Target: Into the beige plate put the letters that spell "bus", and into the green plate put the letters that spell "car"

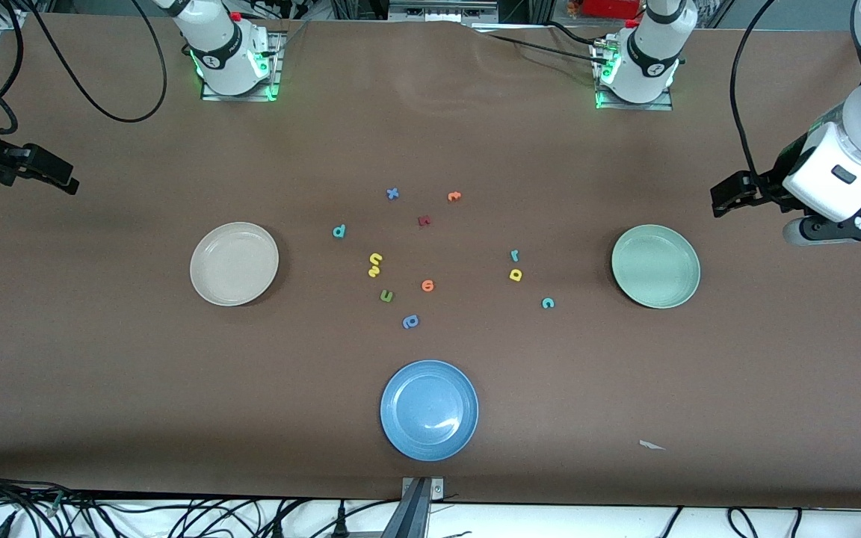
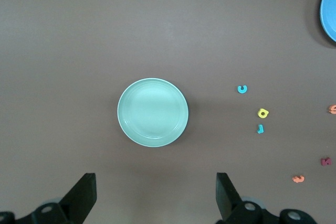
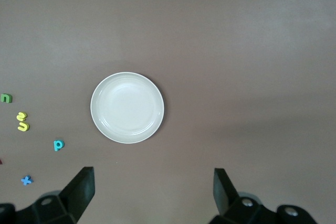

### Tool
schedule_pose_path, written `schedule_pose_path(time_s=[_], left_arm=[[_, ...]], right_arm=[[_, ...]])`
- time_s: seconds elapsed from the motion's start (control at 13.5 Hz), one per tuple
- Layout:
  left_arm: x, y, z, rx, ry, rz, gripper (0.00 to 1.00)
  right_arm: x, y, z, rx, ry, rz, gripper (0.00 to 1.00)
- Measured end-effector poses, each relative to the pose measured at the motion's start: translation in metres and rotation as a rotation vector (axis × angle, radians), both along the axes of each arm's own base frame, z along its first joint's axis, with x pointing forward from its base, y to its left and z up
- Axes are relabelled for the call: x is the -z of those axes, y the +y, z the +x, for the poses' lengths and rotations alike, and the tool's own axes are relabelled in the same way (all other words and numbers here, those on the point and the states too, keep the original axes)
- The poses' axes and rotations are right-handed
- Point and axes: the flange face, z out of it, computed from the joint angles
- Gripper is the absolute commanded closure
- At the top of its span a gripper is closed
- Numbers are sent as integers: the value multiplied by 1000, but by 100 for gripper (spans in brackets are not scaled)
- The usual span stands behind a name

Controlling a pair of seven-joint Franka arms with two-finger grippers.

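The beige plate (image 1: 234,263) (image 3: 127,107) lies bare toward the right arm's end, the green plate (image 1: 655,266) (image 2: 153,112) bare toward the left arm's end. Between them lie the teal "b" (image 1: 338,232) (image 3: 58,145), yellow "u" (image 1: 375,258) (image 3: 23,126) and yellow "s" (image 1: 373,272) (image 3: 21,116). Closer to the green plate are the teal "r" (image 1: 514,255) (image 2: 260,128), yellow "a" (image 1: 516,275) (image 2: 263,113) and teal "c" (image 1: 548,302) (image 2: 242,89). My left gripper (image 1: 726,196) (image 2: 155,192) hangs open over bare table past the green plate. My right gripper (image 1: 63,178) (image 3: 153,190) hangs open past the beige plate.
A blue plate (image 1: 429,409) sits nearest the front camera. Other loose letters lie mid-table: a green one (image 1: 386,297), an orange one (image 1: 427,285), a blue one (image 1: 410,322), a blue "x" (image 1: 392,193), an orange "t" (image 1: 454,196), a dark red one (image 1: 424,221).
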Motion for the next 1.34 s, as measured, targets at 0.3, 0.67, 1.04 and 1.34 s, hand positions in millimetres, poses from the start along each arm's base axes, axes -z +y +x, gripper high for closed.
schedule_pose_path(time_s=[0.3, 0.67, 1.04, 1.34], left_arm=[[0, 2, 0, -16, -1, 1, 0], [0, -1, 0, -27, -1, 2, 0], [3, 0, -1, -29, 14, 5, 0], [9, -4, -1, -21, 26, 6, 0]], right_arm=[[0, 1, 0, -2, 0, 0, 0], [0, 1, 0, -2, 0, 0, 0], [0, 1, 0, -2, 0, 0, 0], [0, 1, 0, -2, 0, 0, 0]])
